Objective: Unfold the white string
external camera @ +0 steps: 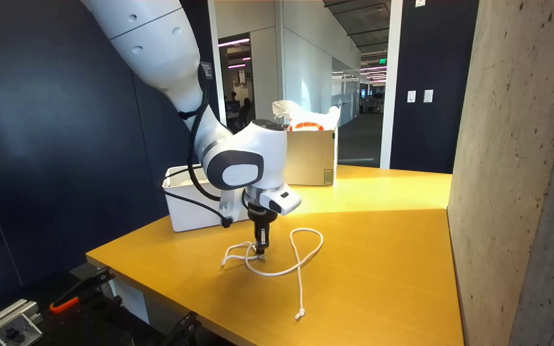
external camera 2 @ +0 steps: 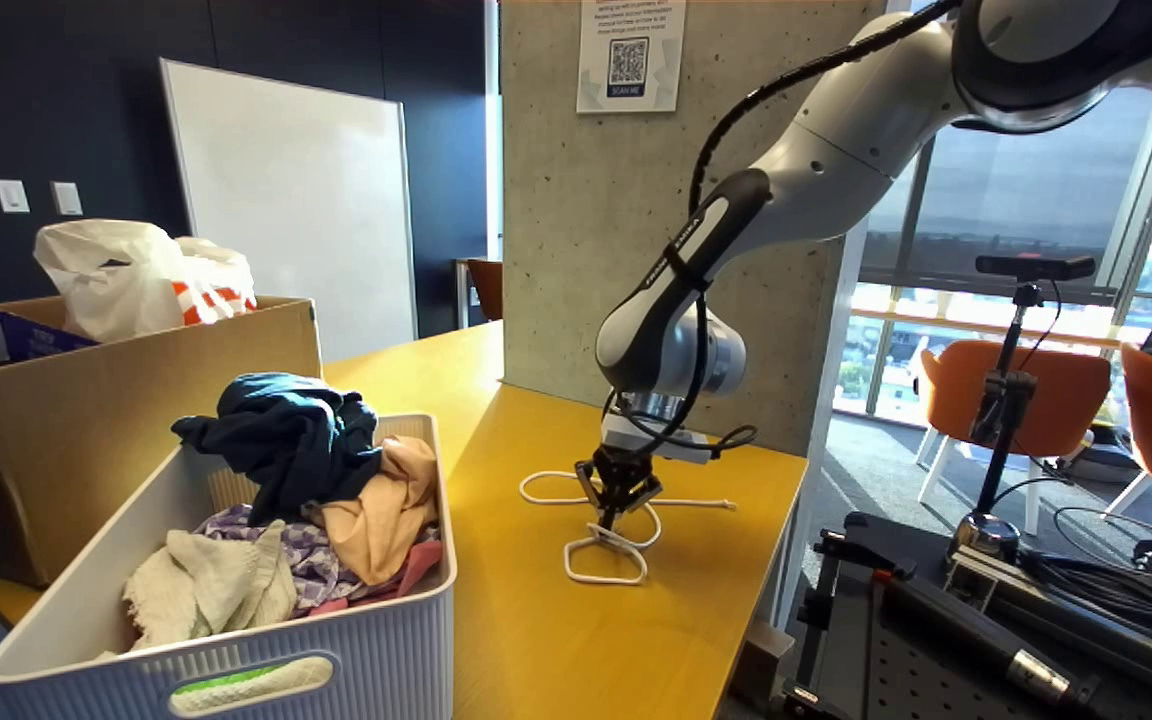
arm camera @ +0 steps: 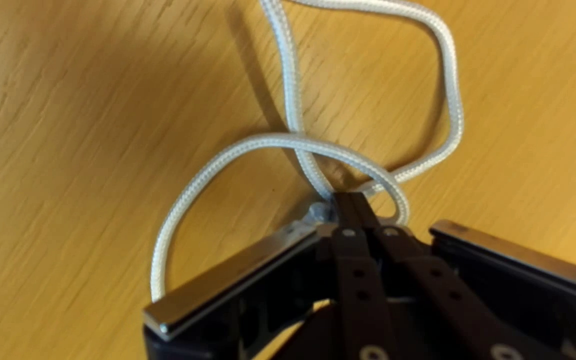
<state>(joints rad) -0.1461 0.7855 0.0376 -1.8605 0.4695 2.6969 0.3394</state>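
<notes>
The white string (external camera: 300,290) lies in loops on the yellow table (external camera: 378,269), with a knotted end toward the front in an exterior view. Its smaller loop (external camera 2: 606,581) has its edge at the place where my gripper (external camera 2: 606,522) points straight down. Seen from the wrist, the string (arm camera: 292,100) crosses itself just ahead of the gripper (arm camera: 350,196), and part of it passes behind the fingertips, hidden there. Both fingers are pressed together, and no string shows between them. A pale string end sits against the left finger's side.
A white bin (external camera 2: 386,660) full of cloths stands on the table, close to the arm. Behind it is a cardboard box (external camera: 309,158) with plastic bags on top. A concrete wall (external camera: 508,144) borders one side of the table.
</notes>
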